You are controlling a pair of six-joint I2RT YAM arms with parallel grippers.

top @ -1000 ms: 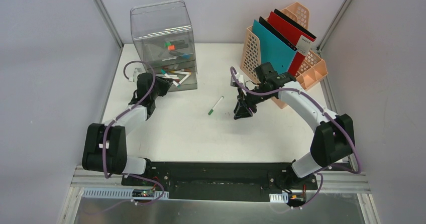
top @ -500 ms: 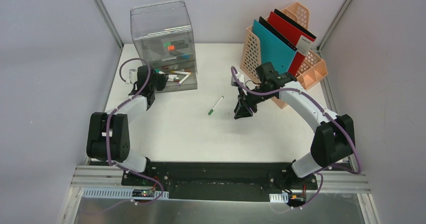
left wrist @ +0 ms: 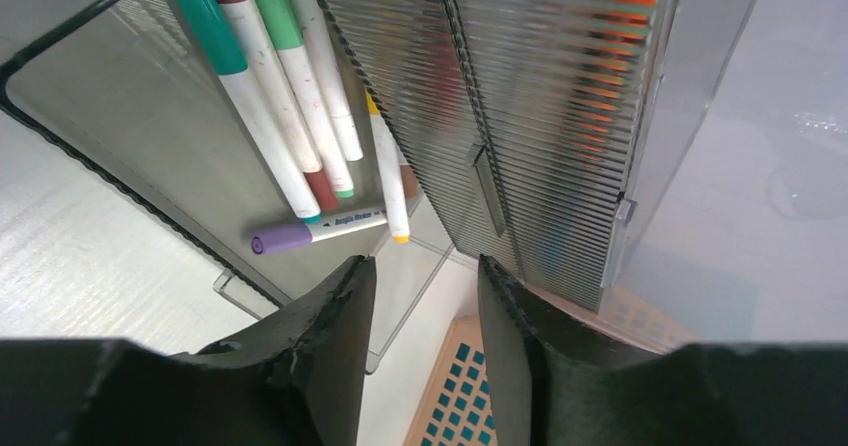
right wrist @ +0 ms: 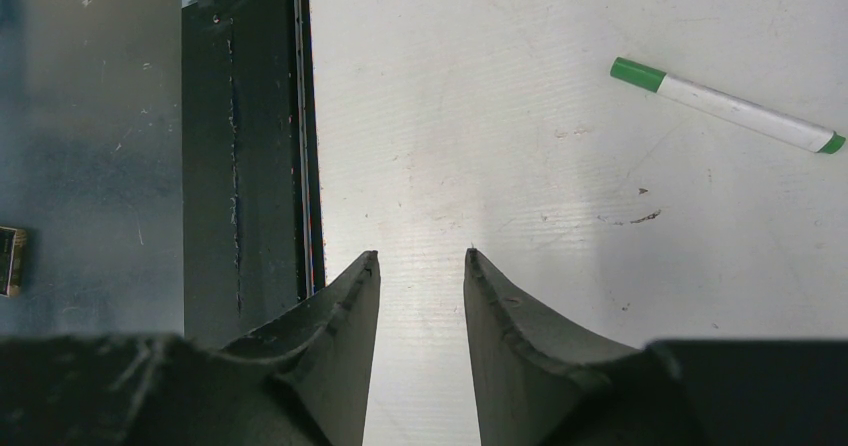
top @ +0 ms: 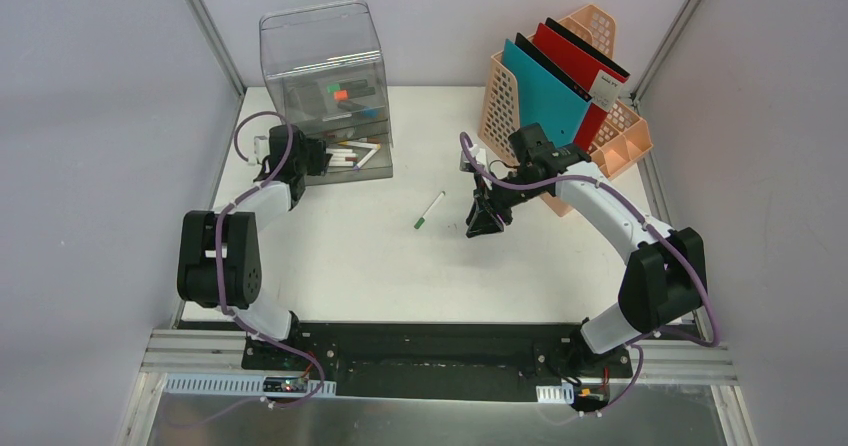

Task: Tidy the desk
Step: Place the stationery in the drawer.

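A: Counted the big items first?
B: Logged one desk, white, lying flat under everything else, with a black and aluminium rail along its near edge. Noted two arms bolted at that edge.
A: Next size down?
B: Recorded one clear drawer unit at the far left corner, with its bottom drawer standing open. Recorded one peach file rack at the far right corner, holding one teal folder, one red folder and some dark ones; cannot tell how many.
A: Grippers?
B: Found the left gripper at the open drawer, near the left edge, fingers moderately parted, nothing between them. Found the right gripper pointing down over mid-desk, fingers a narrow gap apart, likewise empty.
A: Smallest?
B: Counted seven drawer markers: one teal-capped, two brown-tipped, one green-capped, one showing only white, one yellow-tipped, one purple-capped lying crosswise. Counted one loose green marker near the desk centre, close to the right gripper, not touching it. Glimpsed more pens through the upper drawers; number unclear.
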